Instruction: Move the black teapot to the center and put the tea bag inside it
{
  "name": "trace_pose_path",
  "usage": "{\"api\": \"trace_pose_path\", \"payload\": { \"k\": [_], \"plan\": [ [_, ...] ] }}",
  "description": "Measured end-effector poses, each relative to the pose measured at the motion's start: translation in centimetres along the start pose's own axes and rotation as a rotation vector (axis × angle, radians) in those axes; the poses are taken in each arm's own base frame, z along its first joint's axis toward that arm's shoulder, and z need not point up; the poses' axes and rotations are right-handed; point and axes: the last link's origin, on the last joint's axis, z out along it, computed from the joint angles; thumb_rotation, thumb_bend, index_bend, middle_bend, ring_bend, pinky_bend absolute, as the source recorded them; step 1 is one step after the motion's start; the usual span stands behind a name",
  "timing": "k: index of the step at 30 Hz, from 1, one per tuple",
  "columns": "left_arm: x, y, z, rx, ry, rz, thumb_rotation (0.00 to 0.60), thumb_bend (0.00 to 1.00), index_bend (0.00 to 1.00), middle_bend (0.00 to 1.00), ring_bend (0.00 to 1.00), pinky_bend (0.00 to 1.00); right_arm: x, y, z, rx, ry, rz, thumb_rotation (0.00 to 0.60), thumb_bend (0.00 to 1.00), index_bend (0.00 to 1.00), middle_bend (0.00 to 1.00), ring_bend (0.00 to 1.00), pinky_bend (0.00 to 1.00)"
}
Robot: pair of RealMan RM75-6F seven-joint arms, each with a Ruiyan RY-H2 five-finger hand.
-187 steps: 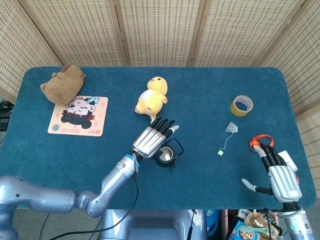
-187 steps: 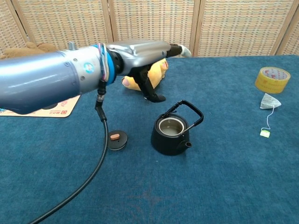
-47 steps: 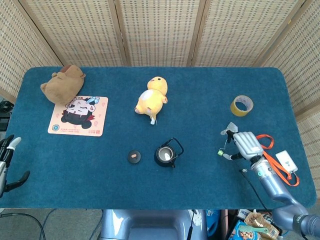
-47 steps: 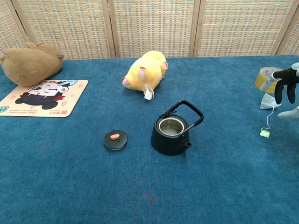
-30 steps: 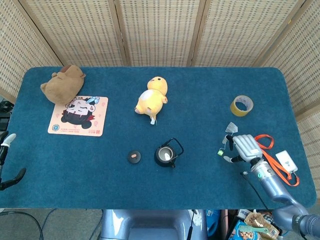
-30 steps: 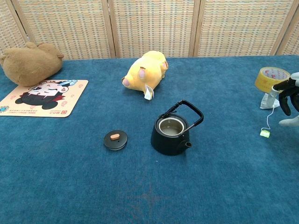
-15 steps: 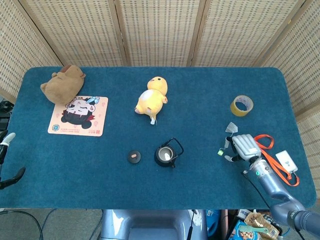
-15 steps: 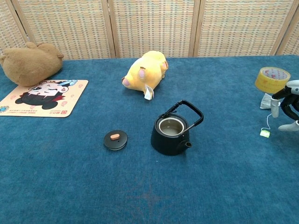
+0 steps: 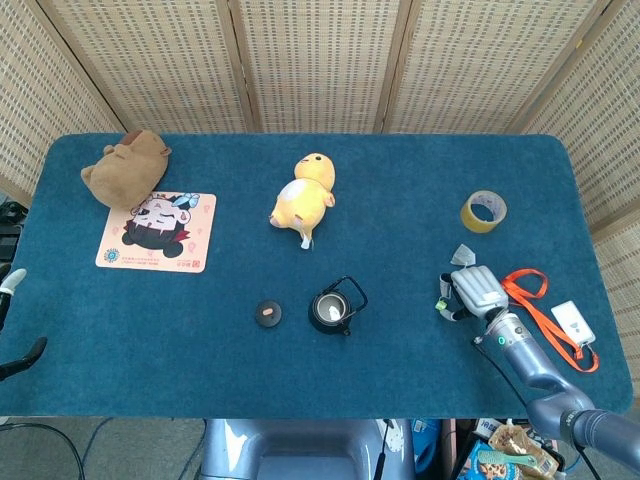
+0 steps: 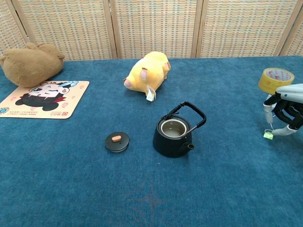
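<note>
The black teapot (image 9: 330, 311) (image 10: 174, 137) stands lidless near the table's middle front, handle raised. Its lid (image 9: 267, 313) (image 10: 117, 141) lies on the cloth to its left. The tea bag (image 9: 462, 254) (image 10: 268, 107) lies at the right, its string running to a small green tag (image 10: 268, 135). My right hand (image 9: 474, 290) (image 10: 287, 111) is low over the string, palm down, fingers curled in toward the green tag; I cannot tell whether they hold it. My left hand (image 9: 6, 292) shows only at the left edge, off the table, fingers apart and holding nothing.
A yellow plush (image 9: 303, 198) (image 10: 147, 71) lies behind the teapot. A brown plush (image 9: 125, 165) and a printed mat (image 9: 157, 232) occupy the far left. A tape roll (image 9: 483, 211) (image 10: 275, 79) sits behind the tea bag. An orange lanyard (image 9: 525, 285) with a white card (image 9: 573, 322) lies by the right edge.
My right hand has moved left and down onto the tea bag's string, and its fingers have curled in. The left arm withdrew from the teapot to the left edge earlier.
</note>
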Motion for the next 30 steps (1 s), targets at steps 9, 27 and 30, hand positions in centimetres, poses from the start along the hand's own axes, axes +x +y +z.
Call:
{"api": "trace_pose_path", "payload": {
  "k": [9, 27, 30],
  "plan": [
    [-0.1, -0.2, 0.0, 0.006, -0.005, -0.002, 0.6, 0.31, 0.0, 0.0, 0.0, 0.0, -0.6, 0.0, 0.5, -0.01, -0.012, -0.017, 0.511, 0.45, 0.56, 0.82, 0.8, 0.87],
    [-0.2, -0.7, -0.1, 0.019, -0.004, -0.008, 0.6, 0.32, 0.0, 0.0, 0.0, 0.0, -1.4, -0.1, 0.7, -0.013, -0.025, -0.037, 0.513, 0.45, 0.58, 0.82, 0.8, 0.87],
    [-0.3, -0.7, -0.1, 0.019, -0.005, -0.008, 0.6, 0.31, 0.0, 0.0, 0.0, 0.0, -1.5, -0.1, 0.8, -0.016, -0.025, -0.04, 0.514, 0.45, 0.58, 0.82, 0.8, 0.87]
  ]
}}
